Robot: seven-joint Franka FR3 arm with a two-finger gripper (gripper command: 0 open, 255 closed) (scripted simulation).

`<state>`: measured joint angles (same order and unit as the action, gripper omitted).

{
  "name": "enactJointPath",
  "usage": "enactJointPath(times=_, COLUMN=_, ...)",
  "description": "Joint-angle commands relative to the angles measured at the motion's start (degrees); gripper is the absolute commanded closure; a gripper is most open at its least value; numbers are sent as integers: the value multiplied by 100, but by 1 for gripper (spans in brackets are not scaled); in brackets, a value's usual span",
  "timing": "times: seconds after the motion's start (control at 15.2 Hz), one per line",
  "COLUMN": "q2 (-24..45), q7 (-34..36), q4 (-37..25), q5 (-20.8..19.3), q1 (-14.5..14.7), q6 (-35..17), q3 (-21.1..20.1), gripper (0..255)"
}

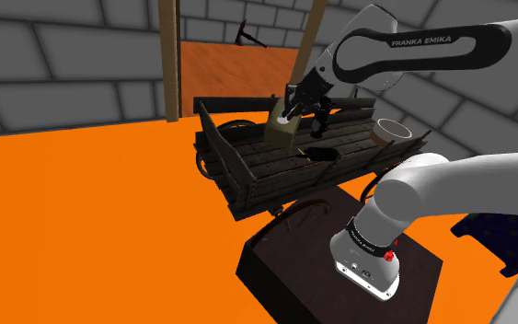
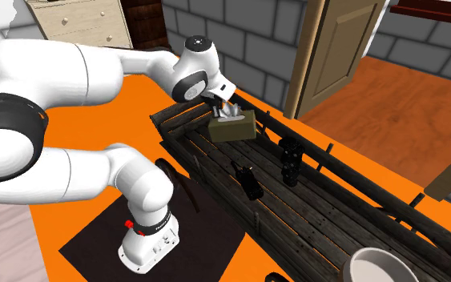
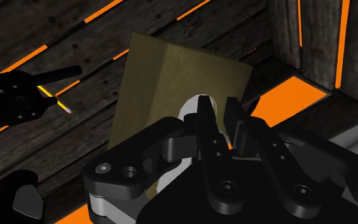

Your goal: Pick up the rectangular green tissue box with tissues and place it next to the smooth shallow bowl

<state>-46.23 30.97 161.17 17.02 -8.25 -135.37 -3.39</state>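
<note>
1. At the upper middle of the shoulder view, in the far corner of a wooden cart (image 1: 247, 179), is the tissue box (image 2: 233, 130), olive-green with a white tuft of tissues at its top.
2. The claw (image 3: 219, 108) meets it from above. In the wrist view its two fingers are drawn close, with only a slit between them, right at the white tuft. By that, it looks clenched on the tissue box at its top, probably because the cart's rails crowd the box's sides and leave the top free.
3. Whether the box is off the planks cannot be told. In the shoulder view it looks tilted, which would fit a box hanging from a pinch at one spot.
4. The bowl (image 1: 393, 132), pale and shallow, stands at the cart's other end, at the right of the shoulder view and the lower right of the second exterior view, well apart from the box.
5. Between the two, on the planks, are a flat black handset (image 2: 248, 181) and a small black upright stack (image 2: 289, 160). The carry would likely have to pass above them, so a clean lift is called for first.
6. A hold on soft tissue may slip, or draw a sheet out and leave the box behind.
</note>
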Motion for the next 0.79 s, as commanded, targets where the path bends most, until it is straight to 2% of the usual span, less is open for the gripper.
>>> enactJointPath(times=0.0, q2=-89, q7=44, q4=-105, q5=-38, q1=-24, q6=194, q3=-2, gripper=255)
enactJointPath(times=0.73, q2=-243, q7=225, q4=-866, q5=-206, q1=-120, q6=1100, q3=28, gripper=255)
